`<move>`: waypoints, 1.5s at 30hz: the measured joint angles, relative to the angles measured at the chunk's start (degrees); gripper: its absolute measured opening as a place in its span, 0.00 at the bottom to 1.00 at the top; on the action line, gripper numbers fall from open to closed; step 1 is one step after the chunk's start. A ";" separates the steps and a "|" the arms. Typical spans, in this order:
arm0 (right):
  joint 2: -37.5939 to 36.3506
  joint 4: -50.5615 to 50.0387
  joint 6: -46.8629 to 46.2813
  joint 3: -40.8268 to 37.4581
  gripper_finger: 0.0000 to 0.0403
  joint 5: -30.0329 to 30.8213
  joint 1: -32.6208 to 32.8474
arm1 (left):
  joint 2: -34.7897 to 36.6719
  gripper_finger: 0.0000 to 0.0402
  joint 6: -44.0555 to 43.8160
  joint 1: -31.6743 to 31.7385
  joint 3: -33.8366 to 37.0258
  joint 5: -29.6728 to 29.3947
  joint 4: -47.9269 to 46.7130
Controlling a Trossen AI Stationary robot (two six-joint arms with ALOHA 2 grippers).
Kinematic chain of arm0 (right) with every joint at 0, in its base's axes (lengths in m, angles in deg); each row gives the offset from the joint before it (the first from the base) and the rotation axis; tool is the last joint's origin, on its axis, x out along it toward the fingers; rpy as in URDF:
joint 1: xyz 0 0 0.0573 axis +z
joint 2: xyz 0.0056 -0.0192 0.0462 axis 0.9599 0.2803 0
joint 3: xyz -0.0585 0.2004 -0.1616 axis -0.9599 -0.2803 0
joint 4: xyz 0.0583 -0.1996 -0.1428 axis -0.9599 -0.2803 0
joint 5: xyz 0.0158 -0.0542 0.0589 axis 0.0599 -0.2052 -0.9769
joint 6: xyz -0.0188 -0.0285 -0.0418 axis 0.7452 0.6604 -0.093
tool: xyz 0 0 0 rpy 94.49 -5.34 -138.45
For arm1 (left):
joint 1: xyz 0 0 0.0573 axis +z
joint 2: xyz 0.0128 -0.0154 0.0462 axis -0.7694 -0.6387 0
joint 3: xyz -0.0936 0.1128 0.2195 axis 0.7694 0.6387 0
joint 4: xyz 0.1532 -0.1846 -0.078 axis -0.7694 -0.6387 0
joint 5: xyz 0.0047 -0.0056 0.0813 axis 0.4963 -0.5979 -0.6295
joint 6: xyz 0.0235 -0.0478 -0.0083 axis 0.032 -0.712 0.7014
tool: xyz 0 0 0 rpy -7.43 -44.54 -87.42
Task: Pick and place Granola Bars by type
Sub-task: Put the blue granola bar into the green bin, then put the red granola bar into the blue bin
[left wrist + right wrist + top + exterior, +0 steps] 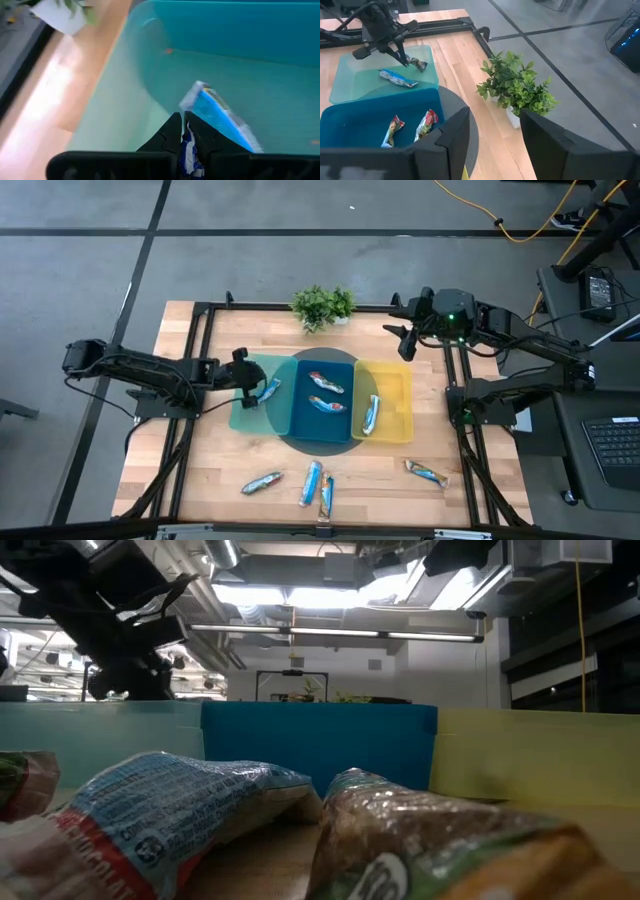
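Several foil-wrapped Granola Bars are in view. My left gripper is shut on one bar low inside the pale teal bin. A blue bar lies on that bin's floor just past the fingertips. Two bars lie in the blue bin. One bar lies in the yellow bin. Several more bars lie loose near the table's front edge. My right gripper hangs open and empty, high over the far right. My left gripper pinches a bar's blue-and-white wrapper end between its two fingers. The fingers slant down from the table's left. The rest of the bar sticks out beside the fingertips toward the far side. I cannot tell whether it touches the bin floor.
A small potted plant stands at the table's far edge, behind the bins. A dark round mat lies under the three bins. Loose bars lie on bare wood along the front, and two of them fill the low view.
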 joint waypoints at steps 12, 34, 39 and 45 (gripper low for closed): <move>0.00 0.59 0.00 0.00 0.44 0.00 0.00 | 0.00 0.12 -4.00 -5.90 0.48 12.13 0.48; 0.00 0.50 0.04 0.00 0.44 0.00 0.00 | 0.00 0.43 2.52 -9.20 -20.59 12.82 -19.62; 0.00 0.46 0.26 0.00 0.44 0.00 0.00 | 0.00 0.43 -3.72 -12.76 -23.62 18.89 -19.62; 0.00 0.44 2.20 0.00 0.44 -0.02 0.00 | 0.00 0.43 -12.42 -22.83 -25.16 18.71 -19.63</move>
